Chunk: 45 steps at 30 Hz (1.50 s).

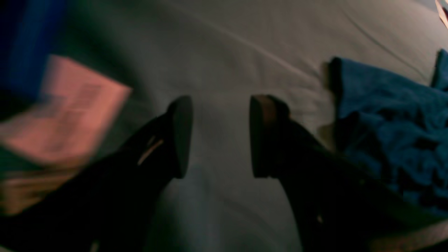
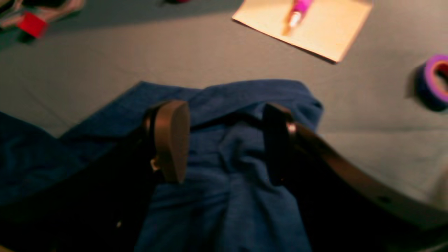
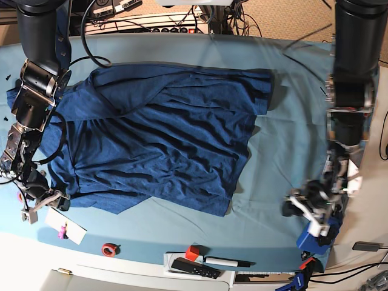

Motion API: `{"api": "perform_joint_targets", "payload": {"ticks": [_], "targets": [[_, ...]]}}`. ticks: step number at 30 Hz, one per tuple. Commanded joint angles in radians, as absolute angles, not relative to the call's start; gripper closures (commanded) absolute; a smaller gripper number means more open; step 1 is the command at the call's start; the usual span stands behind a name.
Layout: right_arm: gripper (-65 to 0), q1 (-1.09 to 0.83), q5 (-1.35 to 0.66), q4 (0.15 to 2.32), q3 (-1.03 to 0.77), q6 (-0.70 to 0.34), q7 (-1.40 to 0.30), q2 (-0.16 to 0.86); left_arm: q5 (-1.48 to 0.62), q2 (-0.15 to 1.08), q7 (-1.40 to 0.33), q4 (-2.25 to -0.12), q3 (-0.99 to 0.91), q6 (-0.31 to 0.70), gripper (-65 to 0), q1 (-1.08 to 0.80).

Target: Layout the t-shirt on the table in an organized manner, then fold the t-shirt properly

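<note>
Dark navy knit t-shirt (image 3: 157, 139) is lying rumpled mid-desk (image 3: 279, 145); both hands (image 2: 224, 143) (image 1: 220, 136) are hanging open, so smoothing likely comes next.

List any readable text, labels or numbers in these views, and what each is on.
None can be read.
Pink sheet, left wrist view: faint print lines, too blurred.
Notepad with pen, right wrist view: no writing visible.
T-shirt: no print or label showing.
Remote, base view: markings too small.
</note>
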State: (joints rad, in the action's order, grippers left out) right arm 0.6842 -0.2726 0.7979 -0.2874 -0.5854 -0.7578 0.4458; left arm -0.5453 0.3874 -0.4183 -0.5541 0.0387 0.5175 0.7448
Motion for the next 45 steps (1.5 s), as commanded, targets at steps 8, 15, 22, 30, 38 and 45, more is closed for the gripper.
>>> {"api": "perform_joint_targets", "payload": {"ticks": [8,15,22,30,38,45], "targets": [[-33.1,0.715,-0.167,0.822,-0.29,-0.523,-0.696,0.466,-0.643,0.514,-0.402,-0.59,0.036,0.552,-26.9,0.785],[-33.1,0.708,-0.094,0.822,-0.29,-0.445,-0.756,0.511,-0.645,0.529,-0.414,-0.59,0.036,0.552,-26.9,0.784],[-33.0,0.59,-0.105,0.822,-0.29,-0.381,-0.79,0.596,-0.645,0.527,-0.411,-0.59,0.036,0.552,-26.9,0.784],[-33.1,0.448,-0.198,0.823,-0.29,-0.467,-0.746,0.596,-0.645,0.521,-0.411,-0.59,0.036,0.552,-26.9,0.784],[-33.1,0.516,-0.256,0.823,-0.289,-0.475,-0.645,0.59,-0.644,0.517,-0.411,-0.59,0.036,0.552,-26.9,0.781],[-33.1,0.564,-0.185,0.818,-0.289,-0.412,-0.577,0.514,-0.644,0.512,-0.411,-0.59,0.036,0.552,-26.9,0.781]]}}
